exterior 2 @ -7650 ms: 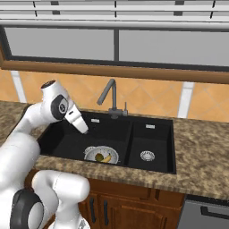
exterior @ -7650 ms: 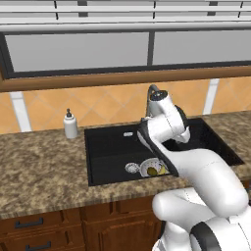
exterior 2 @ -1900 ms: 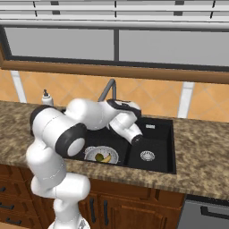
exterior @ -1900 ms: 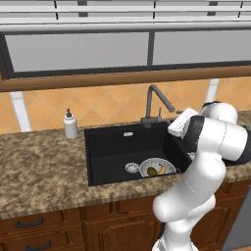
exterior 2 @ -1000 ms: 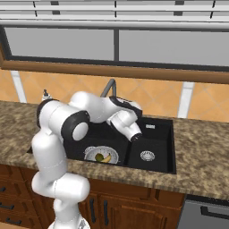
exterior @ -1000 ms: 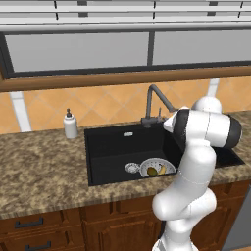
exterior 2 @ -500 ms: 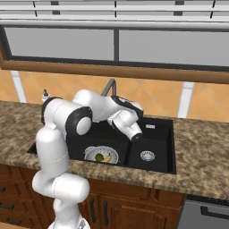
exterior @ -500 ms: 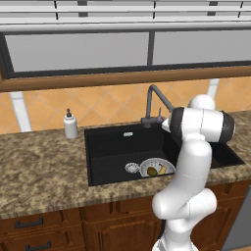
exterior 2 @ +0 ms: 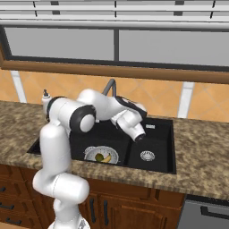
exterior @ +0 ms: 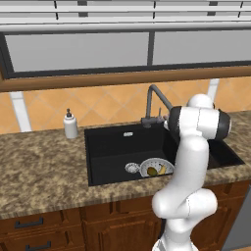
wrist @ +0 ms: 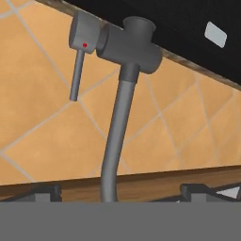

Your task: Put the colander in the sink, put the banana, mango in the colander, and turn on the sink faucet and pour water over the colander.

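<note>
Right base view: the colander (exterior 2: 102, 154) sits in the black sink (exterior 2: 156, 134) with the banana (exterior 2: 106, 158) and mango (exterior 2: 99, 157) inside. The gripper (exterior 2: 140, 136), spread wide and empty, hangs near the sink faucet (wrist: 123, 70). Granite counter (exterior 2: 201, 156) surrounds the basin.

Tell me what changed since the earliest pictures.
The arm swung from the sink's left side across to the right; its open gripper now faces the faucet, gripping nothing. Colander with banana and mango stayed in the sink; no water runs.
</note>
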### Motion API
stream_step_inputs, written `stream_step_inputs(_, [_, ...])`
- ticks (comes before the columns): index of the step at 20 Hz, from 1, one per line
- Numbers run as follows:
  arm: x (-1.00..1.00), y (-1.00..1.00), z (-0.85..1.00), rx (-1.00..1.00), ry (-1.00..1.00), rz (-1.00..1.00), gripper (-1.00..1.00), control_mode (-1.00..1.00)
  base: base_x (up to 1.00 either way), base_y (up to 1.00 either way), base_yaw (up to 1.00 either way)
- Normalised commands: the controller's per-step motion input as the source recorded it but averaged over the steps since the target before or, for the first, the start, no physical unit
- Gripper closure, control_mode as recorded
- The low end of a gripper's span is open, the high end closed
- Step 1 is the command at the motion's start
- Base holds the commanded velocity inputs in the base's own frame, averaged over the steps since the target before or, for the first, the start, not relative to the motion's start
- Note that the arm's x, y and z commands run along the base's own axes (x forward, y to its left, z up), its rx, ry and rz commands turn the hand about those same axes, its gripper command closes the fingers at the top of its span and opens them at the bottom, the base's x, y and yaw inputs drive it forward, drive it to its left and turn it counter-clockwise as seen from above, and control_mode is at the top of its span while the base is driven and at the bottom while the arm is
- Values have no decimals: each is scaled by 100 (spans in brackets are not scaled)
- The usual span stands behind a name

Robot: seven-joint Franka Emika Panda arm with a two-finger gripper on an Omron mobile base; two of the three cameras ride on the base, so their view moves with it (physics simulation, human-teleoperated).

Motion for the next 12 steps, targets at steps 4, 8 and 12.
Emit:
stream_step_inputs(4, [9,0,-31,0,0,0,-100,-100,0,0,0])
stream_step_inputs(8, [9,0,-18,0,0,0,-100,-100,0,0,0])
stream_step_inputs(12, [30,0,-3,1,0,0,-100,-100,0,0,0])
